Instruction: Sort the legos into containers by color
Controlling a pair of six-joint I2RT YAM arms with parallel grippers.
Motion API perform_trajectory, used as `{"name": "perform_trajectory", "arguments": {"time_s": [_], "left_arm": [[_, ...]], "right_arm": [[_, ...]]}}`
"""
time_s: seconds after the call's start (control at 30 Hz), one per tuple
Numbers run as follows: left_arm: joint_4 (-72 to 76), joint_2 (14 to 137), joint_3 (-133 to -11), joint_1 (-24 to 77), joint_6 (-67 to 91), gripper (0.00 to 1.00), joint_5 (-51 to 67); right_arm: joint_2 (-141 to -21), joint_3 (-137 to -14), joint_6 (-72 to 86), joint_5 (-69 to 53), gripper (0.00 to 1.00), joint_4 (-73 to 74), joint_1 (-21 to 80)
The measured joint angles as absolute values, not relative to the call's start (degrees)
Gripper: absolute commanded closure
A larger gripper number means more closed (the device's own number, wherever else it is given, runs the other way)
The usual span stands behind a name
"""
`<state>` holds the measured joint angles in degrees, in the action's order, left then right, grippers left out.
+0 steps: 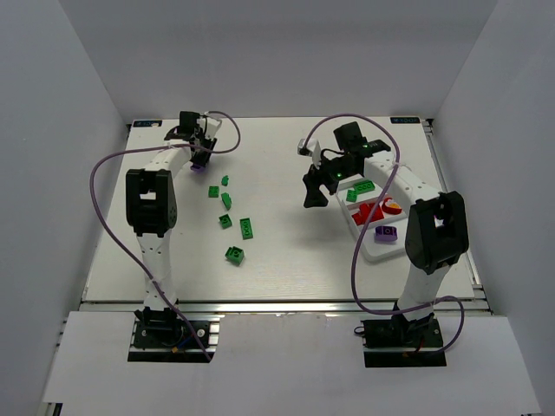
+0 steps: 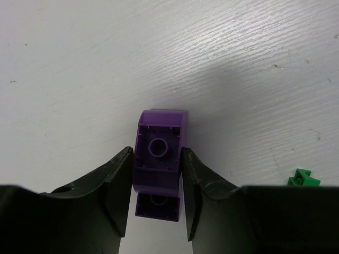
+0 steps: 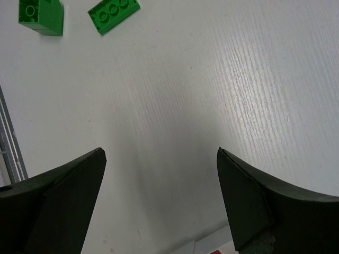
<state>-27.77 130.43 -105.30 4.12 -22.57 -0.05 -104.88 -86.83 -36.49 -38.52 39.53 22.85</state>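
Note:
A purple lego (image 2: 161, 127) lies on its side on the white table at the far left, hollow underside facing the camera. My left gripper (image 2: 157, 153) is shut on it, both black fingers pressed against its sides; from above the gripper (image 1: 199, 160) covers most of the lego (image 1: 199, 169). Several green legos (image 1: 227, 200) are scattered mid-table. The white tray (image 1: 379, 255) on the right holds green legos (image 1: 360, 189), red legos (image 1: 373, 212) and a purple lego (image 1: 387, 232) in separate containers. My right gripper (image 1: 314, 198) hangs open just left of the tray, nothing between its fingers (image 3: 79, 180).
Two green legos (image 3: 41, 16) (image 3: 114, 13) show at the top left of the right wrist view, and a tray corner (image 3: 212, 247) at its bottom edge. Another green lego (image 2: 303, 178) lies right of the left gripper. Grey walls enclose the table.

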Motion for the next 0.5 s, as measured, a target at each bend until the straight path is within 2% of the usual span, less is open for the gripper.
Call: {"name": "perform_trajectory", "arguments": {"time_s": [0.07,0.17,0.3,0.5], "left_arm": [[-27.8,130.4,-105.4,4.0,-22.0,0.73,0.4],[-27.5,130.4,-105.4,3.7,-20.6,0.81,1.3],[-25.8,129.8,-104.5,3.4,-15.9,0.86,4.3],[-19.0,123.0,-97.0,3.1,-2.7,0.86,14.1]], "right_arm": [[-104.9,-86.8,-36.5,-38.5,0.11,39.6,22.8],[-104.9,-86.8,-36.5,-38.5,0.11,39.6,22.8],[-104.9,-86.8,-36.4,-38.8,0.11,39.5,22.8],[-104.4,-86.5,-33.7,-39.4,0.11,38.4,22.8]]}}
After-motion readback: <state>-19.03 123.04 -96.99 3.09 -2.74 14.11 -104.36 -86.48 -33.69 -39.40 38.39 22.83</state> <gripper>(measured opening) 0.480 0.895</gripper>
